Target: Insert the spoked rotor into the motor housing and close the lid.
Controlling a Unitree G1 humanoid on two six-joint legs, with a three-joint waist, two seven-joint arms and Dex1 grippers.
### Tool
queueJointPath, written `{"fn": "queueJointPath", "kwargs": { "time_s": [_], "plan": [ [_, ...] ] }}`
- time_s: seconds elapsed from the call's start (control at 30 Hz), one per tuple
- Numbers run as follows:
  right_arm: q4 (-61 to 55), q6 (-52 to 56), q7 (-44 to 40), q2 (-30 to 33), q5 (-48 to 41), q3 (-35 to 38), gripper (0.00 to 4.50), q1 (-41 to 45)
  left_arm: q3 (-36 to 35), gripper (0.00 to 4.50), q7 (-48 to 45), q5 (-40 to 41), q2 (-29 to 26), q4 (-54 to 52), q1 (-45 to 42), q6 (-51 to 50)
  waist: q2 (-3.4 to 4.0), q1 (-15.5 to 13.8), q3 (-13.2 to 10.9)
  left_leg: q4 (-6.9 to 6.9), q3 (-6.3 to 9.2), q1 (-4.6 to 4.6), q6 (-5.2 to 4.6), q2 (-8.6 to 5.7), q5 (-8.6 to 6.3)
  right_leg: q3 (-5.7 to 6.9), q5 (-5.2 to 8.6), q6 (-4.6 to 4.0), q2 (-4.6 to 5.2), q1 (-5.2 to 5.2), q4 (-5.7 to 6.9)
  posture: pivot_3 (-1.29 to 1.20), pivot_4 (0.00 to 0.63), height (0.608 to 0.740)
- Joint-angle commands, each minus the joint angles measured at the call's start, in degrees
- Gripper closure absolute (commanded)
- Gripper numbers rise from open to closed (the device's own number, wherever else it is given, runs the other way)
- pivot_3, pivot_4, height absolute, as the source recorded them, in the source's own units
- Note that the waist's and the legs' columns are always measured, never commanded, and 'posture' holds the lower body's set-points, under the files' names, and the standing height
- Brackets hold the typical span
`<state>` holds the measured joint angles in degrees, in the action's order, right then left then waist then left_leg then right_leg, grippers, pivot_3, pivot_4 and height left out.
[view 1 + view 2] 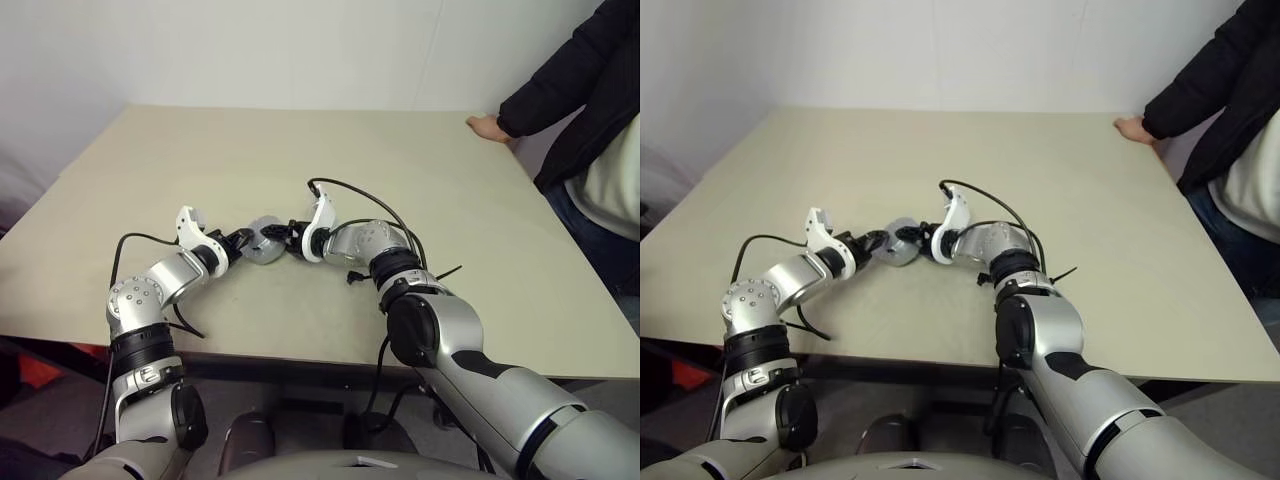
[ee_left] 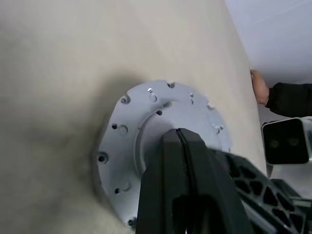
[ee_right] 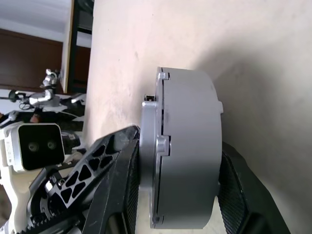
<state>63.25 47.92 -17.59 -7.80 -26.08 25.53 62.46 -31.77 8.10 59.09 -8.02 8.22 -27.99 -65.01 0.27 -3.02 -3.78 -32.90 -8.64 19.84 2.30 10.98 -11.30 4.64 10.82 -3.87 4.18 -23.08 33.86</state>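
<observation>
The motor housing (image 1: 266, 241), a short silver cylinder, is held up off the table (image 1: 300, 150) with its flat face turned upward. My right gripper (image 3: 180, 139) straddles it, one black finger (image 3: 122, 161) against its flanged end and the other against its far end. My left gripper (image 2: 179, 134) is shut, and its joined tips press on the housing's flat silver end plate (image 2: 122, 131), which has small holes. I cannot tell whether that plate is the lid. The spoked rotor is out of view.
A person in a dark jacket stands at the far right with a hand (image 1: 488, 127) resting on the table's corner. Black cables (image 1: 360, 195) loop over my right wrist. The table's near edge runs just below both forearms.
</observation>
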Motion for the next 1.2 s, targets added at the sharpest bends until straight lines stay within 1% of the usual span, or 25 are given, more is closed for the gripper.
{"fn": "queueJointPath", "kwargs": {
  "time_s": [0.03, 0.1, 0.3, 0.37, 0.43, 0.63, 0.7, 0.83, 0.93, 1.0, 1.07, 1.17, 1.2],
  "plan": [
    [-0.92, -0.51, -1.39, -2.32, -2.36, 0.11, 2.42, 3.62, 1.61, 4.50, 1.12, -1.30, 0.74, 1.54, 0.84, -1.09, 0.00, -0.01, 0.00, -0.01, 0.00, 0.01, 0.00, -0.01, 0.00, 0.00, 0.00, 0.00, 0.01, 0.00, 0.00, 0.00, 0.000, 0.740],
    [-0.40, -1.09, -0.42, -1.93, -2.29, 0.52, 2.42, 3.60, 1.67, 4.50, 0.91, -1.45, 0.70, 1.67, 0.75, -0.84, 0.00, -0.02, 0.00, -0.01, 0.01, 0.02, 0.00, 0.00, 0.00, 0.00, 0.00, 0.01, 0.01, 0.00, 0.01, 0.00, 0.000, 0.740],
    [-0.09, -0.86, -1.07, -1.36, -2.87, 0.98, 2.42, 4.00, 1.55, 4.50, 0.08, -1.63, 0.59, 1.47, 0.80, 0.17, 0.00, 0.00, 0.00, -0.02, 0.01, 0.02, 0.00, 0.00, 0.00, 0.00, 0.00, 0.01, 0.01, 0.01, 0.02, 0.00, 0.000, 0.740],
    [0.75, -1.53, 0.57, -1.03, -3.95, 2.70, 2.42, 4.27, 1.37, 4.50, -1.50, -1.53, 0.67, 0.79, 0.82, 2.06, 0.00, 0.02, 0.00, -0.02, 0.01, 0.03, 0.01, 0.01, 0.00, 0.00, 0.00, 0.01, 0.01, 0.01, 0.03, 0.00, 0.000, 0.740],
    [1.96, -2.87, 2.47, -0.33, -5.29, 4.95, 2.42, 4.48, 1.34, 4.50, -5.12, -1.28, 0.82, -1.89, 0.97, 5.83, 0.00, 0.04, 0.00, -0.02, 0.01, 0.05, 0.01, 0.01, 0.00, 0.00, -0.01, 0.00, 0.01, -0.02, 0.02, 0.00, 0.000, 0.740],
    [3.83, -5.03, 4.85, 1.07, -7.64, 8.49, 2.42, 5.67, -2.17, 4.50, -9.84, 6.07, 1.90, -6.54, 1.31, 9.82, -0.19, -0.19, -0.13, -0.08, -0.01, 0.53, -0.01, 0.01, 0.00, 0.12, -0.04, -0.06, 0.00, -0.41, 0.04, 0.00, 0.000, 0.740],
    [4.47, -6.10, 5.96, 1.49, -8.65, 9.92, 2.42, 6.09, -2.60, 4.50, -10.15, 8.10, 2.03, -7.64, 1.78, 10.56, -0.19, -0.20, -0.13, -0.10, -0.01, 0.66, -0.05, 0.00, -0.02, 0.12, -0.04, -0.06, 0.00, -0.51, 0.03, 0.00, 0.000, 0.740],
    [6.00, -10.37, 9.21, 2.65, -12.71, 15.00, 2.42, 7.69, -3.63, 4.50, -10.05, 12.92, 2.64, -9.33, 2.44, 12.10, -0.21, -0.63, -0.14, -0.36, -0.01, 1.26, -0.13, -0.01, -0.04, 0.12, -0.05, -0.07, 0.01, -1.06, 0.23, 0.00, 0.000, 0.740],
    [6.86, -12.19, 10.43, 3.19, -14.53, 17.10, 2.42, 8.80, -3.37, 4.50, -9.28, 14.65, 2.43, -9.42, 3.07, 13.05, -0.22, -0.96, -0.15, -0.45, -0.04, 1.32, -0.14, 0.00, -0.05, 0.11, -0.02, -0.10, 0.01, -1.19, 0.48, 0.00, 0.000, 0.740],
    [7.11, -13.08, 11.26, 3.99, -16.24, 18.86, 2.42, 10.18, -2.89, 4.50, -8.36, 14.28, 2.05, -8.72, 3.86, 13.68, -0.25, -0.97, -0.17, -0.52, -0.05, 1.27, -0.11, 0.02, -0.04, 0.11, 0.03, -0.17, 0.01, -1.21, 0.69, 0.00, 0.000, 0.740],
    [6.87, -12.52, 11.38, 5.60, -18.01, 20.38, 2.42, 12.05, -2.79, 4.50, -7.69, 14.17, 1.93, -8.20, 4.79, 14.32, -0.28, -0.99, -0.19, -0.55, -0.05, 1.23, -0.03, 0.05, 0.01, 0.11, 0.04, -0.18, 0.01, -1.23, 0.82, 0.00, 0.000, 0.740],
    [5.34, -8.90, 11.07, 8.26, -20.29, 21.29, 2.42, 14.82, -3.44, 4.50, -6.98, 13.70, 1.94, -6.81, 5.52, 16.34, -0.29, -1.01, -0.24, -0.65, -0.03, 1.22, 0.01, 0.05, 0.04, 0.11, 0.04, -0.18, 0.01, -1.23, 0.90, 0.00, 0.000, 0.740],
    [4.60, -7.28, 10.88, 9.11, -21.08, 21.42, 2.42, 15.46, -3.78, 4.33, -6.97, 13.80, 1.92, -6.16, 5.49, 17.12, -0.30, -1.03, -0.24, -0.71, -0.02, 1.25, 0.01, 0.06, 0.04, 0.11, 0.04, -0.17, 0.01, -1.23, 0.92, 0.00, 0.000, 0.740]
  ]
}}
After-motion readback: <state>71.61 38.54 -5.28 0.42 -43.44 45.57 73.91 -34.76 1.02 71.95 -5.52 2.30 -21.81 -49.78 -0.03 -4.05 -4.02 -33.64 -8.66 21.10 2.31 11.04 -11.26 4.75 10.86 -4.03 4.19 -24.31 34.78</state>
